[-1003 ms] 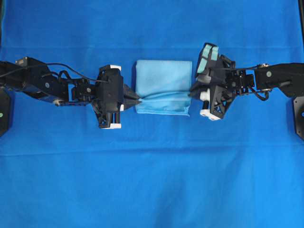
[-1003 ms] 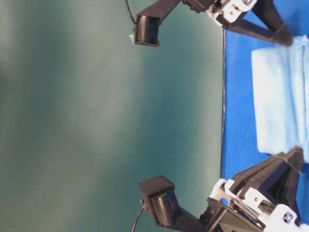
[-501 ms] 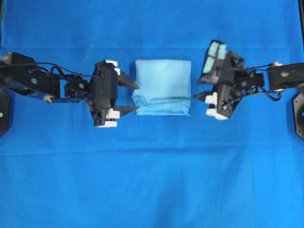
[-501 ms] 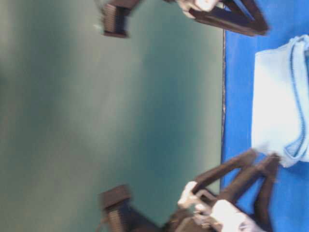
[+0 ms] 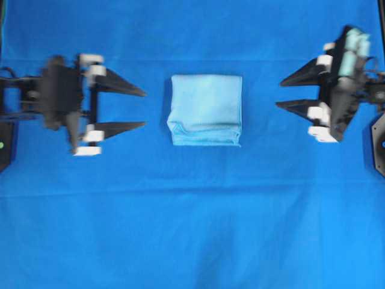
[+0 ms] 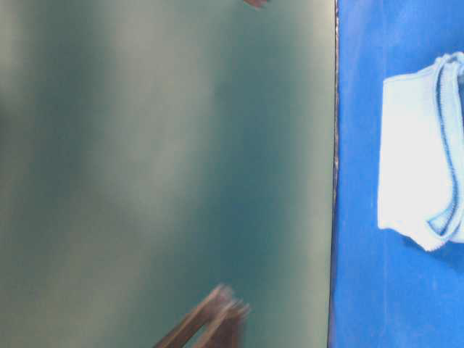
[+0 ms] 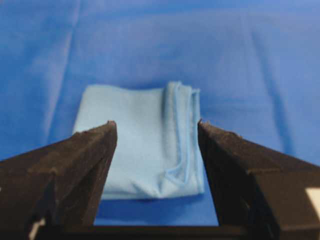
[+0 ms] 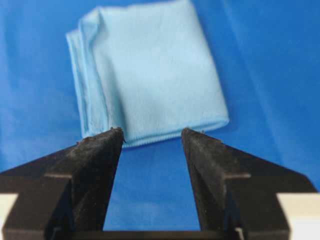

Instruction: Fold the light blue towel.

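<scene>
Light blue towel [image 5: 206, 109]: folded into a small stack on the blue table cover [image 5: 192, 229], midway between the left gripper [image 5: 143, 109] and right gripper [image 5: 280, 93], well clear of both, jaws spread and empty; likely light, soft, limp; best pinched at the layered hem edge.

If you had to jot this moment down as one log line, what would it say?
towel: folded, flat on table cover | left pincer: open, clear of towel | right pincer: open, clear of towel | nothing held

Royal-blue table covering [image 5: 192, 229], dull green wall [image 6: 159, 159]
</scene>
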Robot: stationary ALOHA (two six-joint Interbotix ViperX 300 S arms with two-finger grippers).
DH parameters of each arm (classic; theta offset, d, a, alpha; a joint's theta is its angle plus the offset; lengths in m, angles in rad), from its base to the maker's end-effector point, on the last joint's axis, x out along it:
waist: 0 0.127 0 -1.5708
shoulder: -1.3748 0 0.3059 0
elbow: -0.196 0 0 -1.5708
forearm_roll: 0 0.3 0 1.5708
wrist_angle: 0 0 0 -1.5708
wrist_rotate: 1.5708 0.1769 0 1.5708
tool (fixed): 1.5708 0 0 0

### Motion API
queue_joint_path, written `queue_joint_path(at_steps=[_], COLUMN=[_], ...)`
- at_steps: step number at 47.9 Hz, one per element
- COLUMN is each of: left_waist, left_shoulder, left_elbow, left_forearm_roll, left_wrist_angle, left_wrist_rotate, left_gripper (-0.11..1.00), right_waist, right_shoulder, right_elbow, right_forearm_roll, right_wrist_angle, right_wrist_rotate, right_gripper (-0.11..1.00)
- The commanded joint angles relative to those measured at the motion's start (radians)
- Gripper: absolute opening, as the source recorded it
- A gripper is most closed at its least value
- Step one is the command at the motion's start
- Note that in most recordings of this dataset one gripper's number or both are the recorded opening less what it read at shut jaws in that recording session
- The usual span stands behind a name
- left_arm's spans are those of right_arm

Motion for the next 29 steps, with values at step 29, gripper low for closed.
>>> queue_joint_path(at_steps=[29], left_waist=[-0.003], left_shoulder=[-0.598], left_elbow=[0.308], left_forearm_roll=[-0.003], left_wrist_angle=[0.124], left_wrist_rotate=[-0.072], left_gripper=[0.62], right_waist=[-0.02], right_shoulder=[-0.44], right_elbow=[0.276], right_forearm_roll=[-0.029], right_wrist_angle=[-0.063], right_wrist_rotate=[0.014], right_gripper=[0.56])
